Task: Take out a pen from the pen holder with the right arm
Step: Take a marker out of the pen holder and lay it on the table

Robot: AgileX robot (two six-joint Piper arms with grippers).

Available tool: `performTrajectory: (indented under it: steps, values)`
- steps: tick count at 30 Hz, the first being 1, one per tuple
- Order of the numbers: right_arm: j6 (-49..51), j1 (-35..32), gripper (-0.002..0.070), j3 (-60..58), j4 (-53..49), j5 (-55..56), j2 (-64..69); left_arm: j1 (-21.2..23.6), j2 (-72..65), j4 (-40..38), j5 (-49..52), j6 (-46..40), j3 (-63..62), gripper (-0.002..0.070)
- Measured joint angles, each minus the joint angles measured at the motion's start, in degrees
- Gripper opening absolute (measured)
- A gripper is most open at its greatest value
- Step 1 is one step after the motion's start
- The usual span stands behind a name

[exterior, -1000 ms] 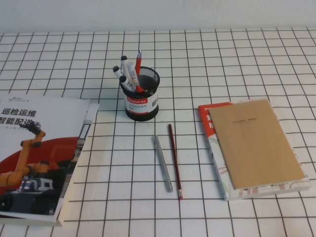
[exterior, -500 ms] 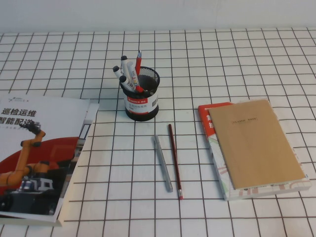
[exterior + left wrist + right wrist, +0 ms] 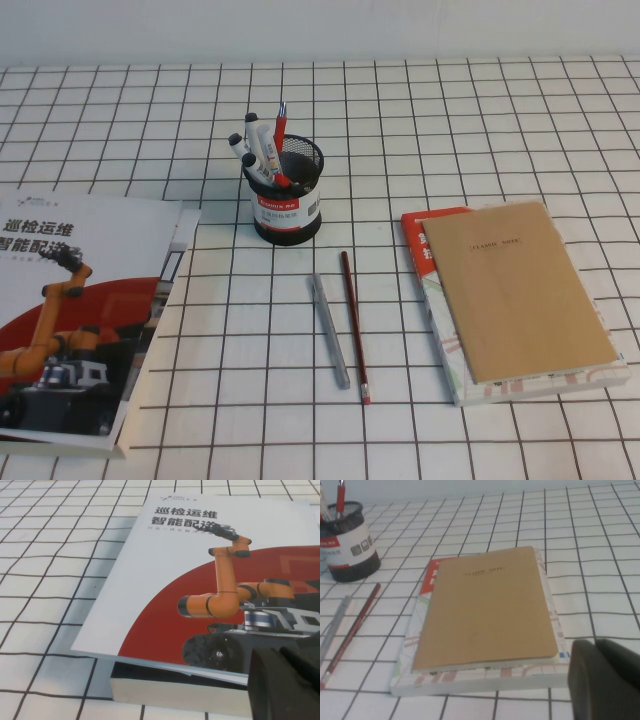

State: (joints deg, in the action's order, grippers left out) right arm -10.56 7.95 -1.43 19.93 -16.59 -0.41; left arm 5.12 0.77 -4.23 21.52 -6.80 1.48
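A black mesh pen holder (image 3: 287, 195) stands upright at the table's middle back, with several pens (image 3: 262, 150) leaning out of it to the left. In the right wrist view the pen holder (image 3: 349, 542) shows at the upper left edge, to the left of the brown notebook. My right gripper (image 3: 602, 680) hovers low near the table's front right, beside the notebook's near corner, shut and holding nothing. My left gripper (image 3: 287, 682) is parked over the near edge of the big book, its fingers together and nothing in them. Neither arm appears in the high view.
A grey pen (image 3: 329, 330) and a red pencil (image 3: 353, 322) lie side by side in front of the holder. A brown notebook (image 3: 520, 290) rests on a red-and-white book at the right. A large robot-cover book (image 3: 80, 310) fills the front left.
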Motion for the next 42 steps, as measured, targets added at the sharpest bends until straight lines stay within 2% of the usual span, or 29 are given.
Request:
performTrajectory:
  steps: [5, 13, 22, 27, 31, 37, 42]
  values:
    - [0.0, 0.0, -0.0016, 0.0, 4.2, 3.5, 0.0, 0.0, 0.0, 0.0, 0.0, 0.0, 0.0, -0.0003]
    - [0.0, 0.0, -0.0016, 0.0, 21.6, 9.3, 0.0, 0.0, 0.0, 0.0, 0.0, 0.0, 0.0, -0.0003]
    - [0.0, 0.0, -0.0016, 0.0, 28.8, 11.5, 0.0, 0.0, 0.0, 0.0, 0.0, 0.0, 0.0, -0.0003]
    - [0.0, 0.0, -0.0016, 2.7, 30.9, 8.9, 1.4, 0.0, 0.0, 0.0, 0.0, 0.0, 0.0, -0.0003]
    - [0.0, 0.0, -0.0016, 8.9, 30.3, 4.1, 10.3, 0.0, 0.0, 0.0, 0.0, 0.0, 0.0, -0.0003]
    - [-0.8, 0.0, -0.0016, 19.7, 23.3, -5.0, 30.1, 0.0, 0.0, 0.0, 0.0, 0.0, 0.0, -0.0003]
    - [-10.4, 0.0, -0.0016, 27.8, 25.6, -6.7, 44.8, 0.0, 0.0, 0.0, 0.0, 0.0, 0.0, -0.0003]
